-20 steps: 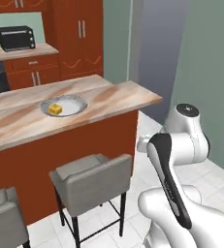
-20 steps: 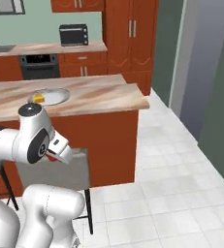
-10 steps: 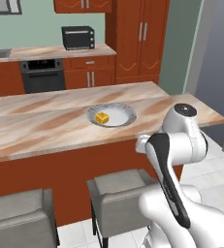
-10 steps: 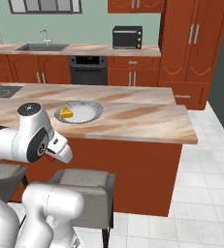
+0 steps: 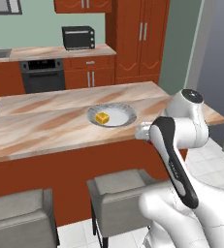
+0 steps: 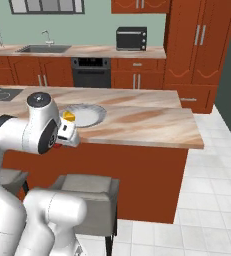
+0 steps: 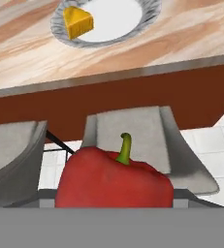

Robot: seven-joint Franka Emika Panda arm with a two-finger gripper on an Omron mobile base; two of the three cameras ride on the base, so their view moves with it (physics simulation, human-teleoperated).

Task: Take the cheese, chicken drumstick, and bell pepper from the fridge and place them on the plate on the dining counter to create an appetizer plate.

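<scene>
Red bell pepper (image 7: pixel 114 180), green stem up, sits at the foot of the hand view, right where the claw's tips would be, so the claw appears closed on it, and the fingers themselves show on either side of the fruit. In the right base view a sliver of red shows beneath the gripper (image 6: pixel 66 140) at the end of the white arm, which hangs just short of the near edge of the dining counter (image 6: pixel 137 122), above a grey stool (image 6: pixel 89 192).

On the marbled beige-and-tan counter top lies the plate (image 5: pixel 125 116), a round pale dish with a darker grey rim. The cheese (image 5: pixel 102 117), a small yellow-orange wedge, rests on the plate's left half as seen from the left base camera; in the hand view the wedge (image 7: pixel 77 22) sits on the same dish near the top of the frame. The rest of the plate is bare.

Two grey-cushioned stools (image 5: pixel 120 191) stand against the counter's red-brown base. Beyond it, the back counter carries a black toaster oven (image 5: pixel 78 38) above the drawer to the right of a built-in oven (image 5: pixel 44 76), with a sink (image 6: pixel 43 48) farther along and tall red-brown cupboards (image 5: pixel 141 41) to the right.
</scene>
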